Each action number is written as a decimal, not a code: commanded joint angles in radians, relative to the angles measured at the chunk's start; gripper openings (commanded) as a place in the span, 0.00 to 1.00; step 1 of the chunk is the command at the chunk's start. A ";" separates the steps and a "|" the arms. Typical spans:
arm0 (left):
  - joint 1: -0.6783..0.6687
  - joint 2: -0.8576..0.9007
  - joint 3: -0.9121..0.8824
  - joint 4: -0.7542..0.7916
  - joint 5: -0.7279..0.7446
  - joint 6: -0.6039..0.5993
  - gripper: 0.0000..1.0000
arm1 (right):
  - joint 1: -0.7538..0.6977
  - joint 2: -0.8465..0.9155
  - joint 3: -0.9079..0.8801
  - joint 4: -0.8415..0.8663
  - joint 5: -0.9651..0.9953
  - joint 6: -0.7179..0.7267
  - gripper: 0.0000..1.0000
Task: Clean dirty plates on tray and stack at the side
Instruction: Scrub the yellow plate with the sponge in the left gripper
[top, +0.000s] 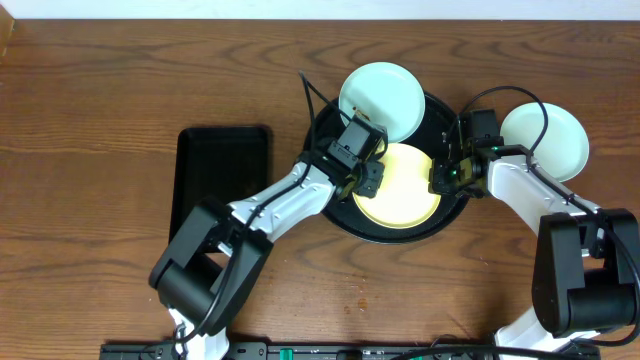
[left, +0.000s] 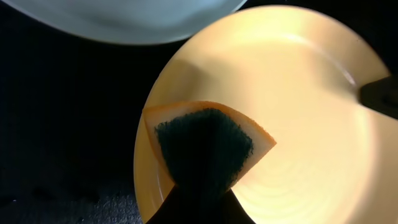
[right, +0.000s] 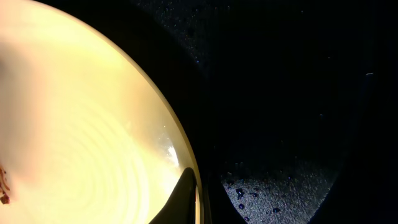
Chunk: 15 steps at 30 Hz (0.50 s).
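Clamping sponge (left: 205, 146) in left gripper (left: 202, 202), pressed onto yellow plate (top: 405, 195) inside tray (top: 395, 238). Resting right gripper (top: 442, 178) at that plate's right rim, closure unclear. Mint plate (top: 382, 95) overlapping tray's rim; second mint plate (top: 545, 140) beside tray.

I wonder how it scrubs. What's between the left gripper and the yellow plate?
A sponge, orange with a dark green pad, held by the left gripper against the yellow plate; the left wrist view shows it.

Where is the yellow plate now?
Overhead view: the yellow plate lies in the round black tray, right of centre, between the left end effector and right end effector, just below a mint-blue plate.
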 joint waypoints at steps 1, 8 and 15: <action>0.001 0.029 -0.006 0.013 -0.013 -0.009 0.07 | 0.021 0.029 -0.021 -0.008 0.007 0.024 0.01; 0.001 0.109 -0.006 0.035 -0.013 -0.009 0.07 | 0.021 0.029 -0.021 -0.008 0.007 0.024 0.01; 0.001 0.143 -0.006 0.018 -0.002 -0.037 0.07 | 0.021 0.029 -0.021 -0.008 0.007 0.024 0.01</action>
